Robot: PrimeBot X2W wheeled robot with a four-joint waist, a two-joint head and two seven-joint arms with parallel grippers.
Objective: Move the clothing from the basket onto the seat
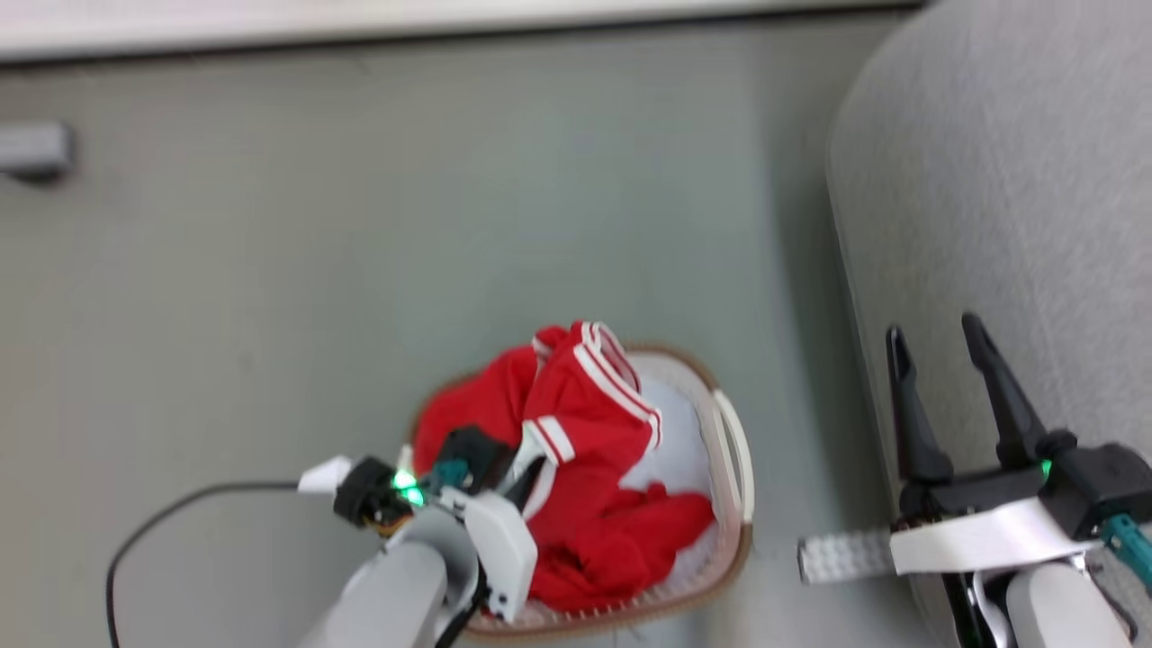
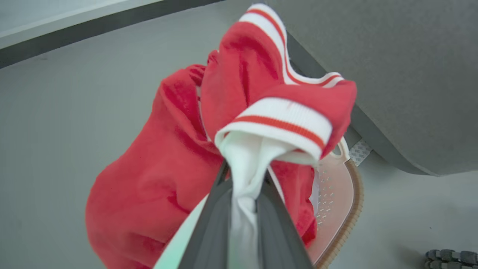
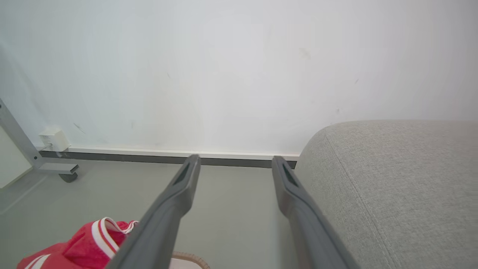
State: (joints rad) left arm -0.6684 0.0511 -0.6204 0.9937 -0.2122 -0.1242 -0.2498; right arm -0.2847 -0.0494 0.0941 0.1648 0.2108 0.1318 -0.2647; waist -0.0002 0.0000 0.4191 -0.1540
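Note:
Red clothing point(image 1: 585, 432) with white striped trim is heaped in the cream basket point(image 1: 731, 504) on the floor, one piece pulled up above the rim. My left gripper point(image 1: 531, 472) is shut on a white fold of that clothing point(image 2: 179, 168), and the fabric bunches between the fingers point(image 2: 209, 220) in the left wrist view. The basket's perforated wall point(image 2: 336, 201) shows beneath the raised garment. My right gripper point(image 1: 936, 337) stands open and holds nothing, beside the grey seat point(image 1: 1008, 180) at the right. Its fingers point(image 3: 179, 194) point toward the wall, with the seat point(image 3: 392, 179) to their right.
A black cable point(image 1: 153, 531) curls over the floor to the basket's left. A grey caster foot point(image 1: 36, 153) sits at the far left by the white baseboard point(image 1: 450, 22). A wall socket box point(image 3: 54, 139) and a metal frame leg point(image 3: 22, 145) stand against the wall.

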